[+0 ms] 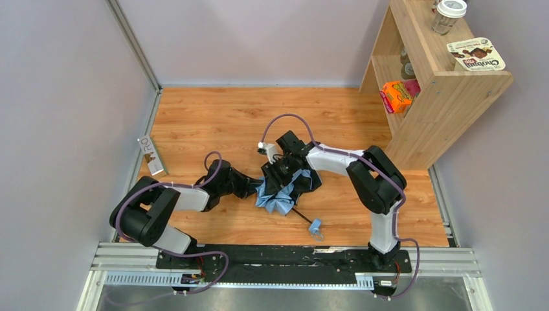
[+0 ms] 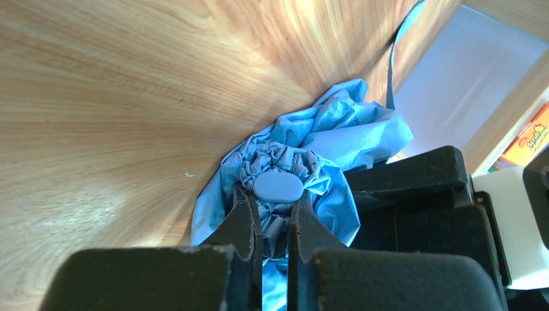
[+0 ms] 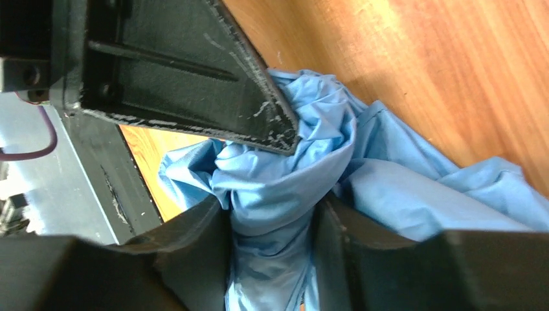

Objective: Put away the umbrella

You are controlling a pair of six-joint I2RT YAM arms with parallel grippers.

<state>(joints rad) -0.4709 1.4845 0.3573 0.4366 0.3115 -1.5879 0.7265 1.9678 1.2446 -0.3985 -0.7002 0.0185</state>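
- Closest to us, in the left wrist view, the left gripper [image 2: 272, 199] is pinched nearly closed. Its jaws squeeze the gathered blue fabric just beneath the oval cap [image 2: 277, 186] at the top of the umbrella [image 1: 280, 197].
- In the right wrist view, the right gripper [image 3: 268, 217] is partly closed. A thick twist of the sky-blue canopy [image 3: 388, 194] is wedged between its jaws, with cloth pressing on both inner faces.
- We see a large scuffed black part just above that twist; we take it for the other arm's gripper, but cannot be sure.
- From above, the umbrella lies crumpled around the middle of the table [image 1: 213, 123], somewhat nearer the near edge than the far one. Both grippers meet over its canopy end.
- Its thin dark shaft [image 1: 300, 216] runs out of the bundle toward the near right of the table. It ends in the small light blue handle [image 1: 315, 227], which lies free, clear of both arms.
- We judge the step in hand to be gathering: one arm anchors the tip while the other bunches the loose canopy. The cloth is far from neat, so the task looks early to midway.
- Next, we think the folds need drawing snug along the shaft. Both grips must stay firm, and thin fabric could slip or snag on the ribs.
- We cannot tell where it is to be stowed; the wooden shelf [image 1: 440, 97] at the far right corner is a plausible place.
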